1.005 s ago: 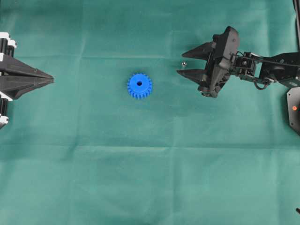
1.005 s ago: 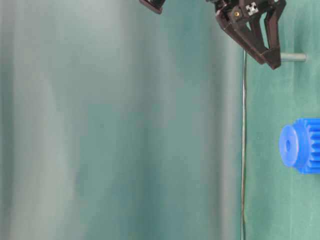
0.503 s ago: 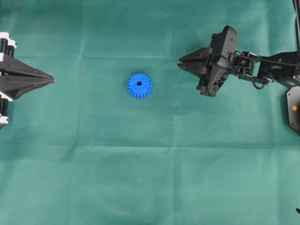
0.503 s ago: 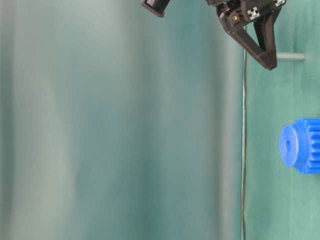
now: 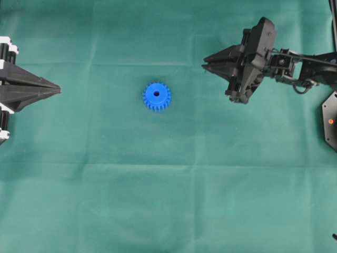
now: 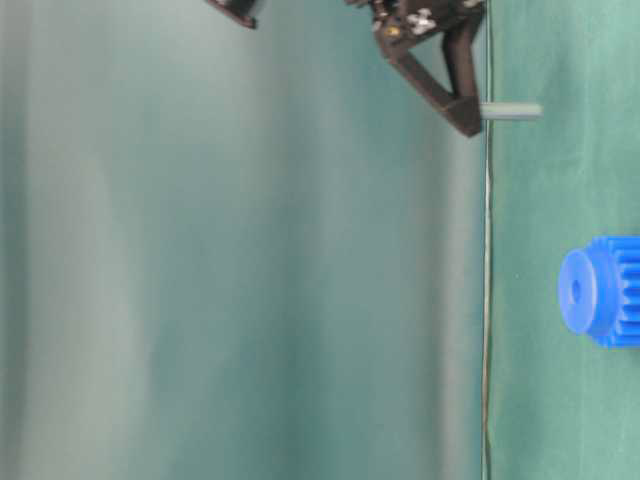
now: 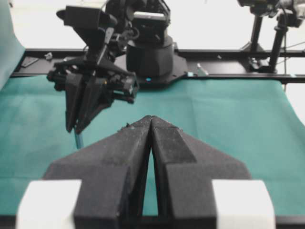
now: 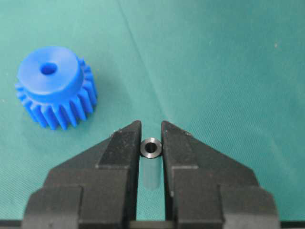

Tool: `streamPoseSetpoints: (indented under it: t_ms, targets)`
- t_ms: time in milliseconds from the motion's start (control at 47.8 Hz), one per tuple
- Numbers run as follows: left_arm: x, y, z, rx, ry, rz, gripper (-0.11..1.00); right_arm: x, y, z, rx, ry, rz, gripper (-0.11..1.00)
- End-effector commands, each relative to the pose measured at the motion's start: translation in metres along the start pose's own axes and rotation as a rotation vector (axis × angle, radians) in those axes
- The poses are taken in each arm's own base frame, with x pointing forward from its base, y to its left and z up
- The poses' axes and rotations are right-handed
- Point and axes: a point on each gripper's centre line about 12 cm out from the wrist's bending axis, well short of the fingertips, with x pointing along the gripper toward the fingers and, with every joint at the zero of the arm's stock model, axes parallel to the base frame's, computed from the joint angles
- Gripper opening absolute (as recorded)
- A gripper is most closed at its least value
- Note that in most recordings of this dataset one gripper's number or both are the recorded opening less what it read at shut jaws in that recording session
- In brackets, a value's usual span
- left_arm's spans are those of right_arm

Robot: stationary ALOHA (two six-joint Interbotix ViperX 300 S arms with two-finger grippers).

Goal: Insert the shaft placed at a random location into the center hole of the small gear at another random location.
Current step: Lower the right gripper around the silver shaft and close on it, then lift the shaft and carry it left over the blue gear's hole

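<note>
The small gear (image 5: 156,96) is a bright blue toothed wheel lying flat on the green cloth, its center hole (image 5: 156,94) facing up. My right gripper (image 5: 205,62) hangs to the gear's right, shut on the shaft (image 8: 151,148). This short grey pin stands upright between the fingertips with its shiny ring end showing. In the table-level view the shaft (image 6: 512,111) sticks out of the fingertips (image 6: 462,118), clear of the cloth. The gear (image 8: 55,86) lies ahead and left of the right gripper (image 8: 151,136). My left gripper (image 5: 58,90) rests shut and empty at the far left.
Green cloth (image 5: 168,200) covers the whole table. The right arm's black base (image 7: 152,57) and a dark rail (image 7: 228,53) stand at the far side in the left wrist view. A black plate with a red dot (image 5: 330,121) sits at the right edge.
My right gripper closed on the shaft, which stood on the cloth between its open fingers a second ago. It has since lifted the shaft off the cloth. Gear and left gripper have not moved.
</note>
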Motion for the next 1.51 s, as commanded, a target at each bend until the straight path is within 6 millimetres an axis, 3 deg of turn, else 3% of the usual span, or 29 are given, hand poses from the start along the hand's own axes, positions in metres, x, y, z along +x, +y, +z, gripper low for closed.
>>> streamPoseSetpoints:
  t_ms: [0,586,1152,1487]
  targets:
    - [0.002,0.000,0.007,0.001,-0.017,-0.002,0.00,-0.003,-0.001,0.019,-0.010,-0.045,-0.002,0.13]
    - [0.002,0.000,0.006,0.001,-0.015,-0.002,0.00,0.000,0.003,0.025,-0.012,-0.055,0.010,0.13]
    - [0.002,0.000,0.006,-0.002,-0.015,-0.002,0.00,0.052,0.049,0.061,-0.050,-0.093,0.116,0.13]
    - [0.002,0.000,0.006,-0.002,-0.014,-0.002,0.00,0.071,0.067,0.072,-0.062,-0.095,0.149,0.13]
